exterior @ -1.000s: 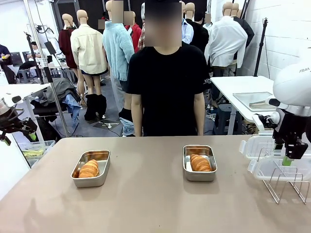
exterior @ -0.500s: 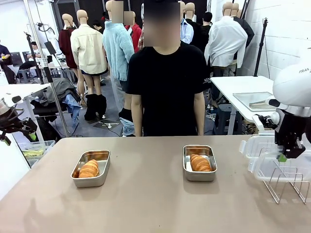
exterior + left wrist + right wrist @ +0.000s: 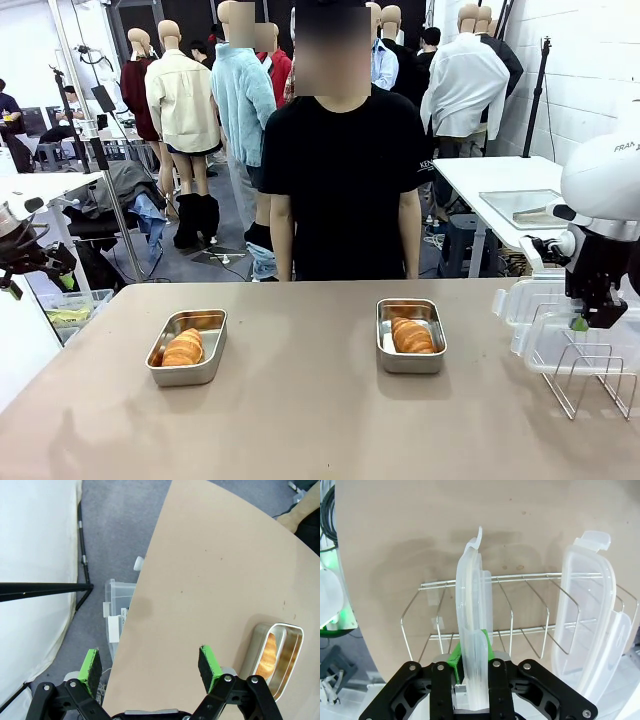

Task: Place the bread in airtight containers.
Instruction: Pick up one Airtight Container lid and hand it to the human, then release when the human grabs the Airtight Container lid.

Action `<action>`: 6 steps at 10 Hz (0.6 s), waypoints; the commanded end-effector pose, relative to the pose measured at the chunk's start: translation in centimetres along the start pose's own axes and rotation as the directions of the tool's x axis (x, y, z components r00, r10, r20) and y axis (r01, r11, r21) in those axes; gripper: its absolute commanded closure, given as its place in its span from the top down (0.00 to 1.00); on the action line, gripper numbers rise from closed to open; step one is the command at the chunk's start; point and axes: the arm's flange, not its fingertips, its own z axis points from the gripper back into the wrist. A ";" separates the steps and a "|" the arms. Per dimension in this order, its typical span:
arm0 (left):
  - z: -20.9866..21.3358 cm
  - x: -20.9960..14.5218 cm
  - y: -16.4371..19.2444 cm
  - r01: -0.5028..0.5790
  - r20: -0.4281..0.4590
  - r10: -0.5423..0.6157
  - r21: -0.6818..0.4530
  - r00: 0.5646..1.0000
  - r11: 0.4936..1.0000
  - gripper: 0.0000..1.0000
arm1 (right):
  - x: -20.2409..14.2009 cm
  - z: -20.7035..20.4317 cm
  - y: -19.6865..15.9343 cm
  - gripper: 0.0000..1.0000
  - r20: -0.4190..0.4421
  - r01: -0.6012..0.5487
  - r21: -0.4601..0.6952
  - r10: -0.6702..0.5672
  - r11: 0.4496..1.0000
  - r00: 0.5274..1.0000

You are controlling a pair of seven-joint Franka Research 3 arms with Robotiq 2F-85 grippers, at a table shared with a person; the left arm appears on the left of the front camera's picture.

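Observation:
Two steel containers stand open on the tan table, each with one golden bread inside: the left container (image 3: 187, 347) holds bread (image 3: 184, 348), and the right container (image 3: 410, 335) holds bread (image 3: 412, 335). At the table's right end my right gripper (image 3: 580, 322) (image 3: 472, 655) is shut on a clear lid (image 3: 472, 615) that stands upright in the wire rack (image 3: 520, 605). A second clear lid (image 3: 585, 615) leans in the rack beside it. My left gripper (image 3: 150, 666) hangs open over the table's left edge, with the left container (image 3: 277, 655) off to its side.
A person in a black shirt (image 3: 345, 170) stands at the far side with arms down. The wire rack (image 3: 590, 375) and the lids (image 3: 525, 300) take up the right end of the table. A clear bin (image 3: 117, 615) sits on the floor beside the table's left edge.
My right gripper's fingers have shut on the upright clear lid in the rack. The left arm, the containers and the bread have not moved.

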 end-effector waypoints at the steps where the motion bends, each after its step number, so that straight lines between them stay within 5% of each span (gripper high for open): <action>1: 0.1 0.0 0.2 -0.003 0.002 0.003 0.002 1.000 1.000 1.00 | 0.0 0.0 0.0 0.00 0.000 0.000 0.001 0.000 1.000 1.000; 6: 0.1 0.0 0.2 -0.003 0.002 0.003 0.002 1.000 1.000 1.00 | 0.0 0.0 0.0 0.00 0.000 0.000 0.001 0.000 1.000 1.000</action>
